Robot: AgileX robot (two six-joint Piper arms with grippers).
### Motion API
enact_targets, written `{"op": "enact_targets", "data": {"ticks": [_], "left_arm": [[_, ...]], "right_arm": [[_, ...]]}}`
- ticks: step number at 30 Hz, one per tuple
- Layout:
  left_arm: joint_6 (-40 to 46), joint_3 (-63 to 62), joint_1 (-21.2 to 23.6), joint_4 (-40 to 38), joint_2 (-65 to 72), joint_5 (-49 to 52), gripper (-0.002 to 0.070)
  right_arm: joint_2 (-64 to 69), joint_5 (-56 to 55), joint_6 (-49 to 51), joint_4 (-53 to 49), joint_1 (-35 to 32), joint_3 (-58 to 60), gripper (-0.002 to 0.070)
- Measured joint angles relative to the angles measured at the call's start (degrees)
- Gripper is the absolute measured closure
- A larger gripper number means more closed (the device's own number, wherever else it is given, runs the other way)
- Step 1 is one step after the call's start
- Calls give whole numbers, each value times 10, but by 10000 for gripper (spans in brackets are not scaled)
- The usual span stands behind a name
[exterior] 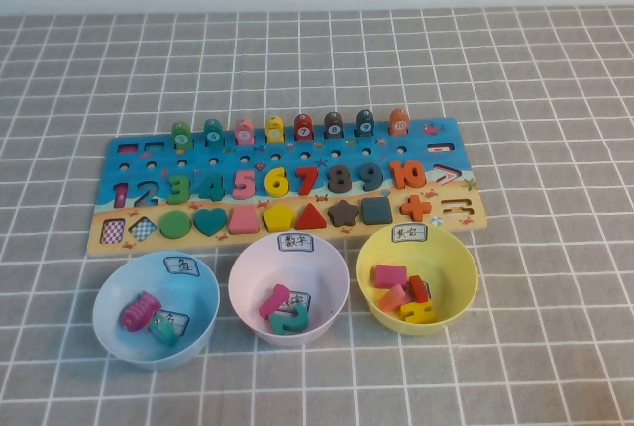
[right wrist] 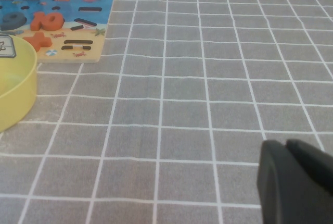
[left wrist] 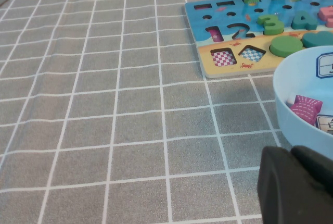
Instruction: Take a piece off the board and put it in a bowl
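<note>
The board [exterior: 149, 161] lies across the middle of the table with numbers, shapes and fish pegs on it. The yellow bowl [exterior: 467, 260] stands in front of its right end. A small bright red piece [exterior: 419, 288] lies in that bowl beside a pinkish-red rectangle [exterior: 390, 274], an orange piece and a yellow piece. The sign slots at the board's right end [right wrist: 88, 9] look dark and empty. My left gripper [left wrist: 292, 151] is shut and empty, low over the cloth beside the light blue bowl [left wrist: 299, 86]. My right gripper [right wrist: 286, 144] is shut and empty, over bare cloth right of the yellow bowl [right wrist: 26, 91]. Neither arm shows in the high view.
A pink bowl [exterior: 248, 269] with two pieces stands in front of the board's middle. The light blue bowl [exterior: 112, 294] with two fish pieces stands at the front left. Grey checked cloth covers the table [exterior: 555, 99]. A white wall runs along the back.
</note>
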Motion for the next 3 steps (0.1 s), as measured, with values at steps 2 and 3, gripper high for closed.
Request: {"op": "enact_targets", "data": {"ticks": [2, 3], "left_arm": [[0, 0, 0, 0, 0, 0, 680], [0, 0, 0, 0, 0, 0, 679]], "right_arm": [[0, 0, 0, 1, 0, 0, 694], [0, 0, 0, 1, 0, 0, 694]]}}
